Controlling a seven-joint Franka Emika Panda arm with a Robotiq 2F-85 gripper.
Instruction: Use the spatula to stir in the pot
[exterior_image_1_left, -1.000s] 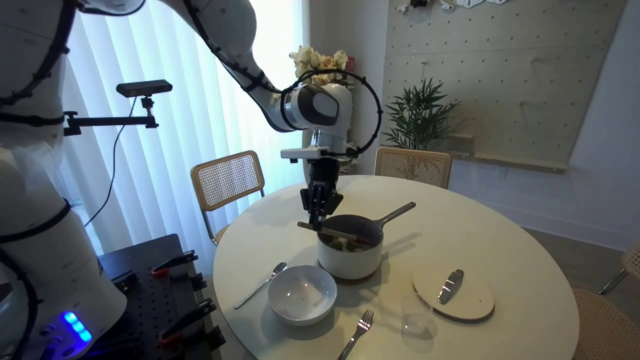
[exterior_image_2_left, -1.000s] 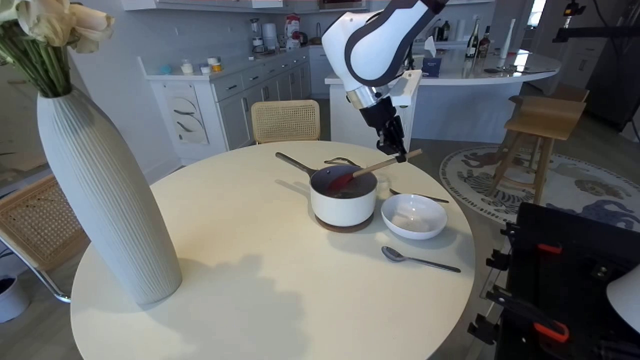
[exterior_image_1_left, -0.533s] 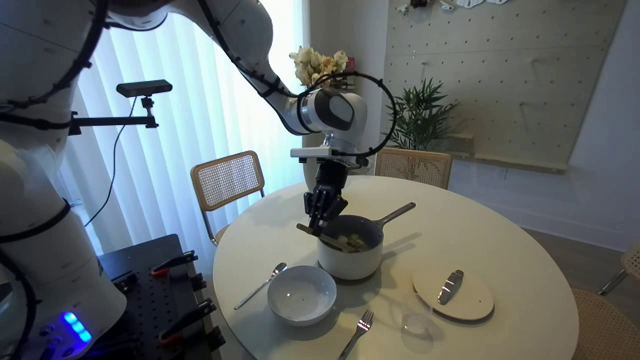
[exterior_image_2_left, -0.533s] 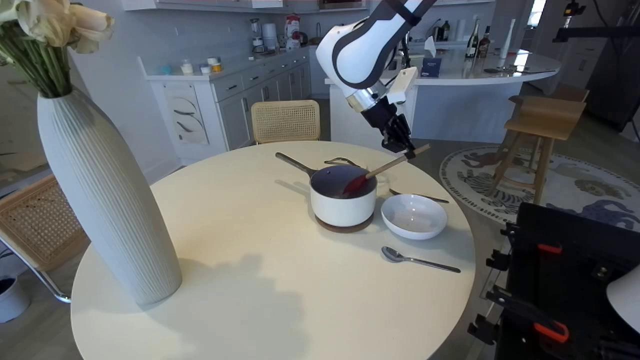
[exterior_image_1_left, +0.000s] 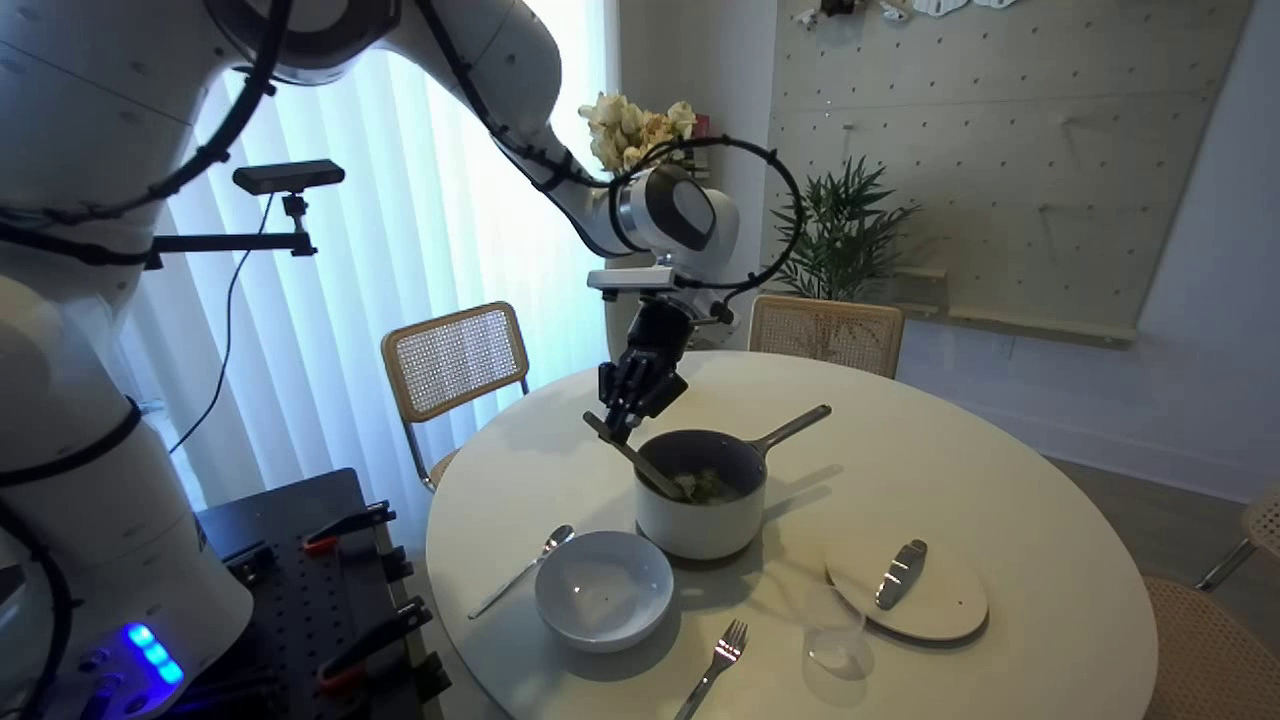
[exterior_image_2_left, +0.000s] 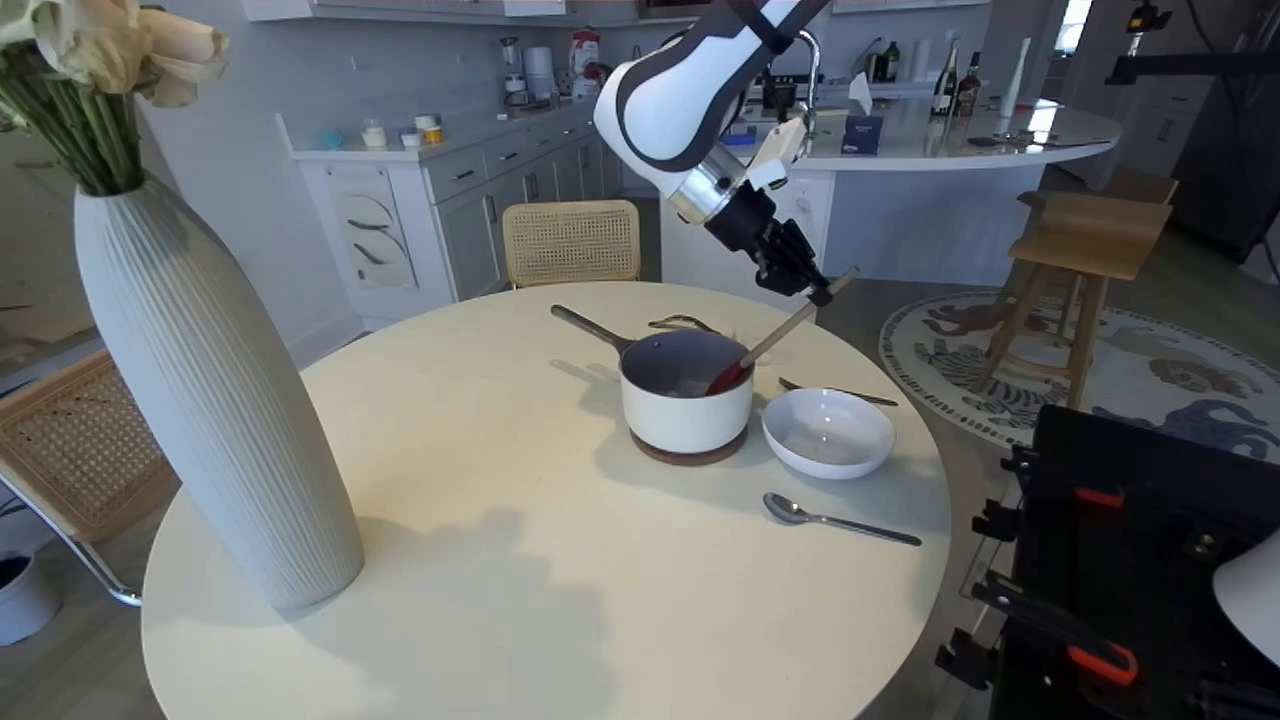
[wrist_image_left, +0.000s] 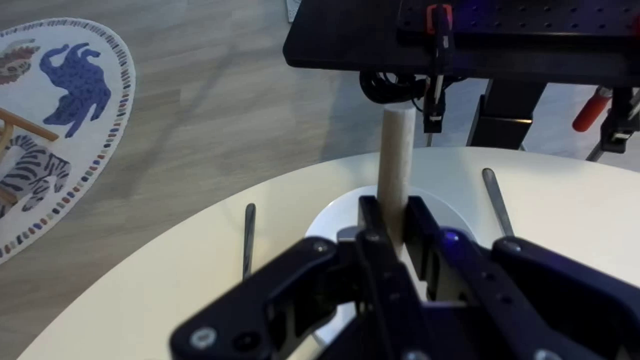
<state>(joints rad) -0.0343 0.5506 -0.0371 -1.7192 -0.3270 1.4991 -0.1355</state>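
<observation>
1. Round, cream-coloured counter (exterior_image_2_left: 430, 450), cut off along the bottom edge in both exterior views.
2. Flowers (exterior_image_2_left: 130, 50) clipped at the upper left of an exterior view, above a tall ribbed vase (exterior_image_2_left: 235, 400).
3. Fork (exterior_image_1_left: 716, 667) running off the bottom edge in an exterior view; clear glass (exterior_image_1_left: 838, 648) to the right, barely visible against the counter.
4. Claw (wrist_image_left: 391, 205) blurred low in the wrist view, covering much of the white bowl (wrist_image_left: 332, 215) and pinching the spatula (exterior_image_2_left: 784, 332) from both sides near its upper end.
5. Small dark-red head (exterior_image_2_left: 732, 377) inside the pot (exterior_image_2_left: 686, 415), right of centre in an exterior view.
6. Wooden handle (exterior_image_1_left: 645, 466), pale in the wrist view, greyish in an exterior view, slanting down to the right into the pot; head hidden there.
7. Pot white outside, dark grey inside; greenish contents (exterior_image_1_left: 706, 486) too blurred to identify, contact between head and contents impossible to judge.
</observation>
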